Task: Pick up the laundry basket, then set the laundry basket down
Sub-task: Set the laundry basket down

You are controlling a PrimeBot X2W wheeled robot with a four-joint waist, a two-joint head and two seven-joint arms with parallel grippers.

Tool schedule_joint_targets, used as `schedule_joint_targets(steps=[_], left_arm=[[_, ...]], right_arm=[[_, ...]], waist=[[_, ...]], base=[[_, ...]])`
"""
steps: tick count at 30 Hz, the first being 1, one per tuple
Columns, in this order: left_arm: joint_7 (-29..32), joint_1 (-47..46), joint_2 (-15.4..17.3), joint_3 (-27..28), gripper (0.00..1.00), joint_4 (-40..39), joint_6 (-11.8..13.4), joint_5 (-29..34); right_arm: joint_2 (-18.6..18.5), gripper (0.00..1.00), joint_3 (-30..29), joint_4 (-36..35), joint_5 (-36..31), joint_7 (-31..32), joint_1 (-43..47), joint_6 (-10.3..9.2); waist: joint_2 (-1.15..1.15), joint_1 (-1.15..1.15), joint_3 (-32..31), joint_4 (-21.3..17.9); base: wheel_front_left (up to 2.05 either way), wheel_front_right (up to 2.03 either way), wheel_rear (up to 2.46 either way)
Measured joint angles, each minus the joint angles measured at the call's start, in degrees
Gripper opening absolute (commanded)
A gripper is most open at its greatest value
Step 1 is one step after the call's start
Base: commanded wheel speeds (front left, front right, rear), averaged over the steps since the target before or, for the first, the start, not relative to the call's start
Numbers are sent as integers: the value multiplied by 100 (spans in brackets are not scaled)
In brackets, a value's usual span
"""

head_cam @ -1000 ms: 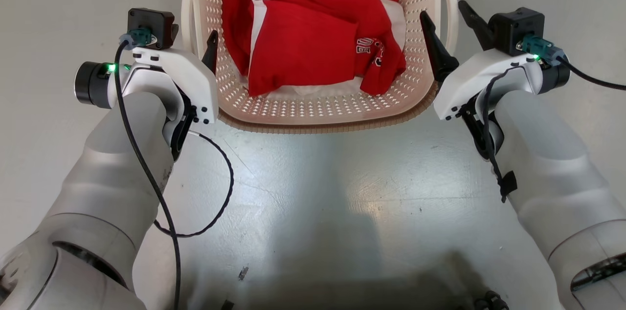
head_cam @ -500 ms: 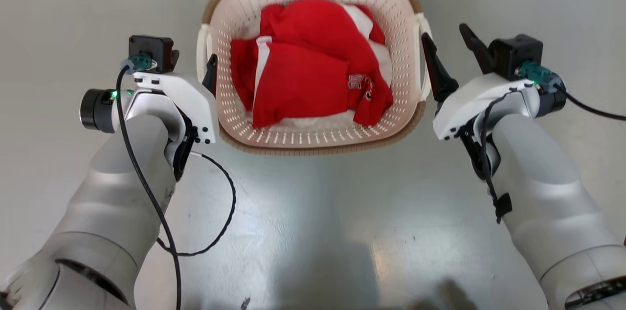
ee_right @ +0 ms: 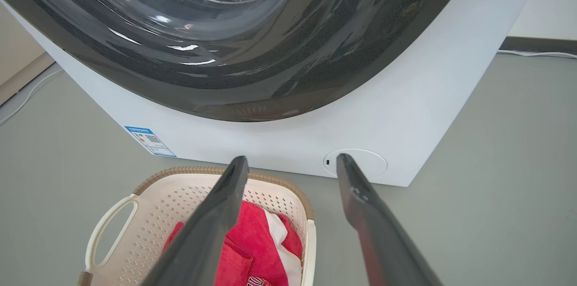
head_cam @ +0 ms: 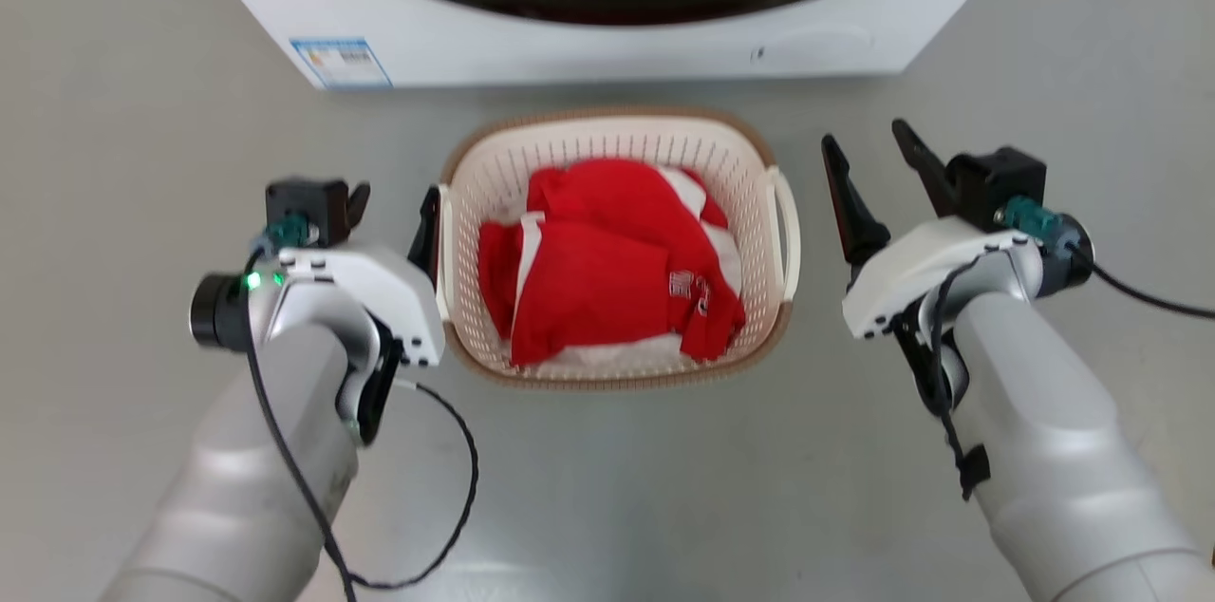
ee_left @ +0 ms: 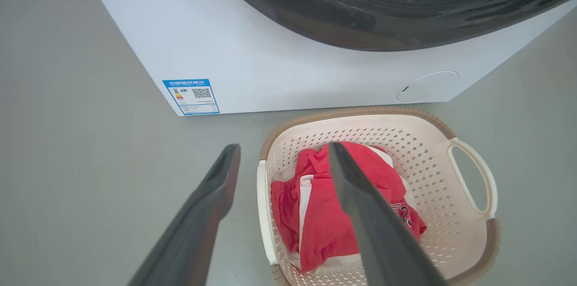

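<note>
basket: laundry basket [head_cam: 607, 151] on floor [head_cam: 607, 488] before washing machine [head_cam: 570, 42] | change: left gripper [head_cam: 396, 196], right gripper [head_cam: 862, 135] released, drawn back from handles, empty | task: set-down looks done

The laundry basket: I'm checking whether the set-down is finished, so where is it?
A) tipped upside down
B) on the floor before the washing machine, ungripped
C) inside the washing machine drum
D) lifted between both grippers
B: the laundry basket stands upright on the floor in front of the washing machine, with the left gripper and right gripper open at its sides, holding nothing.
</note>
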Motion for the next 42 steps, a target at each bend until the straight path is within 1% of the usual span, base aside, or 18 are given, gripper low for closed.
schedule_joint_targets(steps=[5, 10, 18, 27, 34, 42], left_arm=[[-1, 622, 29, 472, 100, -381, 2, 366], [-1, 1137, 44, 990, 100, -789, 1, 710], [-1, 1923, 16, 1771, 100, -1402, -8, 1150], [-1, 2869, -33, 2537, 100, -2057, -35, 1608], [-1, 3401, -165, 2992, 100, -2543, -66, 1936], [-1, 3933, -371, 3484, 100, -2928, -169, 2073]], right_arm=[[-36, 100, -97, -308, -112, 0, 438, 1], [-196, 100, -223, -680, -186, 0, 879, 0], [-325, 100, -474, -1318, -246, 0, 1572, 1], [-343, 100, -557, -1903, -287, 0, 2271, 1], [-425, 100, -750, -2335, -287, 0, 2891, 1], [-401, 100, -994, -2783, -291, 0, 3471, 1]], waist=[[0, 0, -560, 4], [0, 0, -1075, 11], [0, 0, -1696, 18], [0, 0, -2142, -57], [0, 0, -2326, 22], [0, 0, -2529, 99]], base=[[0, 0, 0], [0, 0, 0], [0, 0, 0], [0, 0, 0], [0, 0, 0], [0, 0, 0]])
